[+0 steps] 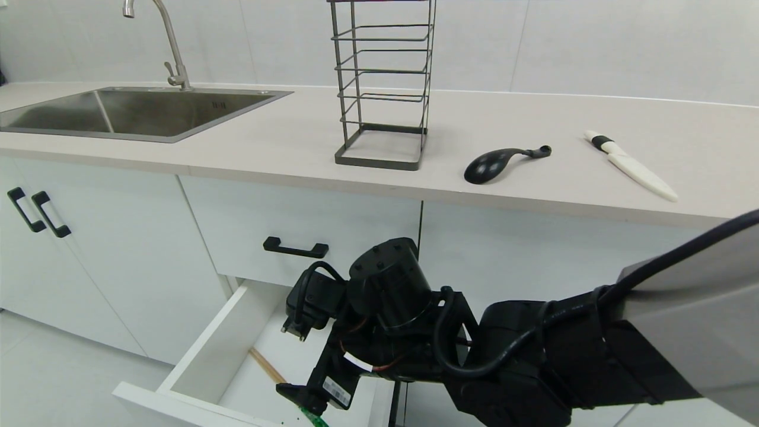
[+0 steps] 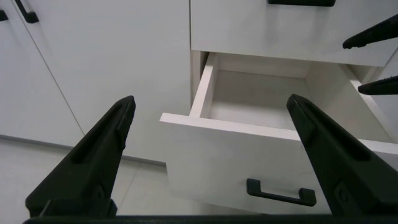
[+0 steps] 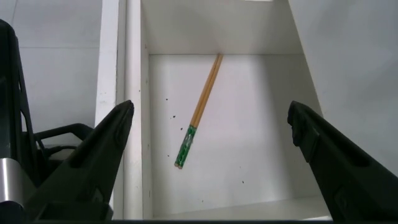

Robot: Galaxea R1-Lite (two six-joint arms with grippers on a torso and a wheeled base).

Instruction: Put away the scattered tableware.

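A pair of wooden chopsticks (image 3: 200, 112) with green ends lies loose on the floor of the pulled-out white drawer (image 3: 134, 124). My right gripper (image 3: 209, 109) hangs open above them, nothing between its fingers. The head view shows that gripper (image 1: 308, 397) low over the drawer (image 1: 195, 350), with the chopsticks (image 1: 267, 366) beside it. On the counter lie a black spoon (image 1: 492, 164) and a white knife (image 1: 631, 166). My left gripper (image 2: 210, 102) is open and empty, out in front of the drawer front (image 2: 217, 162).
A tall dark wire rack (image 1: 382, 89) stands mid-counter, with a steel sink (image 1: 136, 110) and faucet (image 1: 169, 41) to its left. A shut drawer with a black handle (image 1: 295, 247) sits above the open one. Cabinet doors (image 1: 89, 255) lie left.
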